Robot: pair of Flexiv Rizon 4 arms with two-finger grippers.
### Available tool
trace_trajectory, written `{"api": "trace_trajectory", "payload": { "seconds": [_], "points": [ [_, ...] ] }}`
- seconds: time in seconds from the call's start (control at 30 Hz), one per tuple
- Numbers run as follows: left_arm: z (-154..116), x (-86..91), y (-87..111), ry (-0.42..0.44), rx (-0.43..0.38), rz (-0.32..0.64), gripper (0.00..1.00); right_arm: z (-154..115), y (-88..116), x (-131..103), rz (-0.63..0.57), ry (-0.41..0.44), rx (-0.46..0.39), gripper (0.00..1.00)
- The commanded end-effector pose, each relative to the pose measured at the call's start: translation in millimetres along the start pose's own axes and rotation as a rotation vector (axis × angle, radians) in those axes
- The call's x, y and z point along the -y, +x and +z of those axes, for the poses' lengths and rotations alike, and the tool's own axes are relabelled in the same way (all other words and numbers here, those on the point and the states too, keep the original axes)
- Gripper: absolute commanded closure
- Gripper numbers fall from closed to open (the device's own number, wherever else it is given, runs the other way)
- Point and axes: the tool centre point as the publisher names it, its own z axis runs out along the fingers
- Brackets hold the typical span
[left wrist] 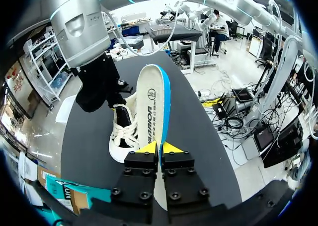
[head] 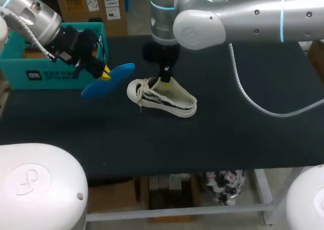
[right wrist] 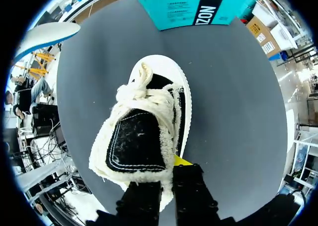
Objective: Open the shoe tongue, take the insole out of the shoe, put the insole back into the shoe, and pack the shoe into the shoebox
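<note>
Pinching insole, left end effector (clamped tight)

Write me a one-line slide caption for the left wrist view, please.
Left gripper holding the removed insole beside the shoe, right gripper at its opening.

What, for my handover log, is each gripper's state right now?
Left gripper: closed on the insole.
Right gripper: closed on the shoe.
</note>
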Motion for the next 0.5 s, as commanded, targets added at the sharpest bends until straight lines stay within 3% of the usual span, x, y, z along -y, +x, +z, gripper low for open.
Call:
{"api": "trace_trajectory", "payload": {
  "seconds": [0.03, 0.37, 0.5],
  "points": [
    [3, 4.0, -12.3, -0.003, -0.034, 0.038, 1.0, -5, 2, 18, 0.15, -0.094, -0.03, 1.0],
    [8, 18.9, -29.0, 0.008, -0.099, 0.195, 1.0, -9, 19, 28, 0.459, -0.147, -0.071, 1.0],
    [14, 23.6, -36.6, 0.009, -0.124, 0.241, 1.0, -11, 25, 29, 0.578, -0.132, -0.084, 1.0]
  ]
}}
